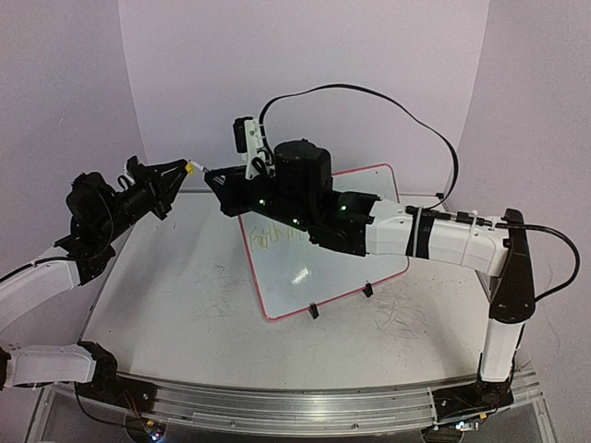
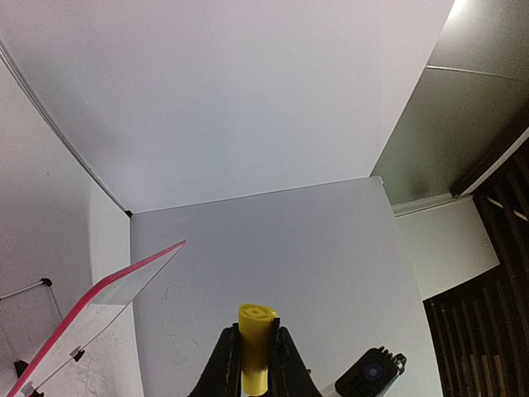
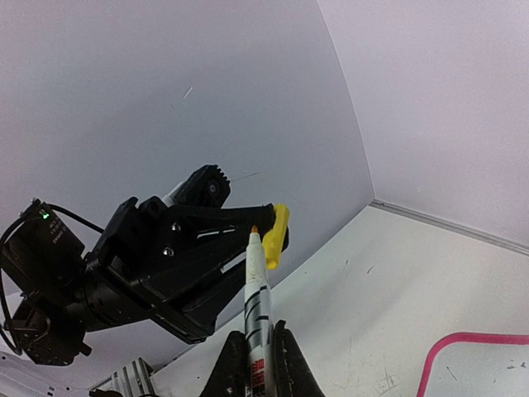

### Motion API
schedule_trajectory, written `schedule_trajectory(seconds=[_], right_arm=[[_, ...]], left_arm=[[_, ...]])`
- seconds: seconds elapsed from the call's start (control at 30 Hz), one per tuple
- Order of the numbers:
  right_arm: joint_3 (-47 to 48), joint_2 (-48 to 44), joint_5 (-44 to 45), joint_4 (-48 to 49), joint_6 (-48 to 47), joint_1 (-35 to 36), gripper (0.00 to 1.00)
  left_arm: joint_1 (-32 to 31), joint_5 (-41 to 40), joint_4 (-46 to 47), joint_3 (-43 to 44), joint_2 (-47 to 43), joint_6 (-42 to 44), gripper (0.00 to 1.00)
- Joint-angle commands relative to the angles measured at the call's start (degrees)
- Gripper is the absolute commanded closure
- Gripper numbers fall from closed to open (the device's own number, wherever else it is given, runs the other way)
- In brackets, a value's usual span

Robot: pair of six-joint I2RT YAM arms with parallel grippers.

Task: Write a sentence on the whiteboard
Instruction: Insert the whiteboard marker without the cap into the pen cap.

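One whiteboard (image 1: 351, 268) was counted on the counter (image 1: 166, 314), standing on two black clip feet (image 1: 314, 311) along its near edge. Its long axis was set slantwise in the top view, from near-left to far-right, and in the left wrist view it was seen nearly edge-on at a slant. One sentence (image 1: 272, 235) was made out, a faint yellow-green line near the board's left side. It was laid along that long axis, and the rest of it was covered by the right arm (image 1: 443, 238).

Two arms were in play, both raised, their grippers close together left of centre, the right arm reaching across the board. One marker (image 3: 258, 306) was pinched between the right fingers (image 3: 234, 360), its long axis pointed away from them and its orange tip aimed at the other arm. One yellow cap (image 2: 256, 343) was clamped between the left fingers (image 2: 230, 351), its open end turned outward. Tip and cap were seen just beside each other; contact could not be judged.

Grey scribbles (image 1: 397, 314) were scattered over the counter on both sides of the board. A black cable (image 1: 406, 106) was looped high above the right arm. White backdrop walls (image 1: 305, 74) were set behind.
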Motion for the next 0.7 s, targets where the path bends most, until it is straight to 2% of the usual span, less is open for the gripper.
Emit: schedule_trajectory(seconds=[0.0, 0.23, 0.67], right_arm=[[1.8, -0.08, -0.81, 1.37, 0.38, 0.15, 1.0], [-2.14, -2.27, -0.5, 0.98, 1.42, 0.16, 1.0], [-1.64, -1.53, -0.22, 0.74, 1.14, 0.14, 1.0]], left_arm=[[-0.17, 0.05, 2.5, 0.38, 0.04, 0.84, 1.0], [-0.12, -0.45, 2.53, 0.67, -0.43, 0.75, 1.0], [-0.12, -0.61, 2.53, 0.75, -0.78, 0.57, 1.0]])
